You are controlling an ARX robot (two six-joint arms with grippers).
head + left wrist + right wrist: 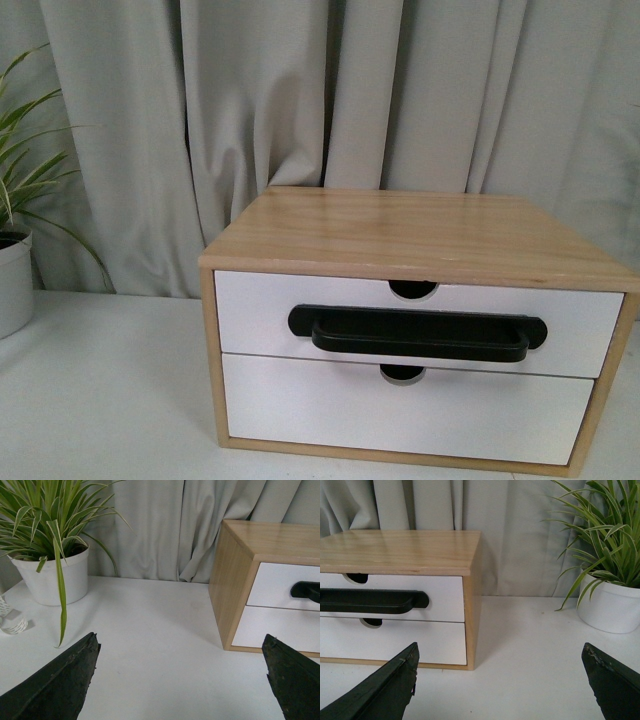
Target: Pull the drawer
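Left hand: fingers spread wide, nothing between them, above the bare white tabletop.
Right hand: fingers also spread wide, holding nothing, over the same tabletop.
Drawer: upper of two in a small wooden cabinet. It lies ahead of both hands and apart from both, off toward the right of the left hand and toward the left of the right hand. Its white front sits level with the cabinet frame.
Handle: long black bar across the drawer front, below the half-round notch; neither hand touches it.
Lower drawer: plain white front, directly under the handled one.
Plants: one in a white pot ahead of the left hand, on its outer side. Another white pot stands ahead of the right hand, on its outer side.
Backdrop: grey curtain behind the cabinet.
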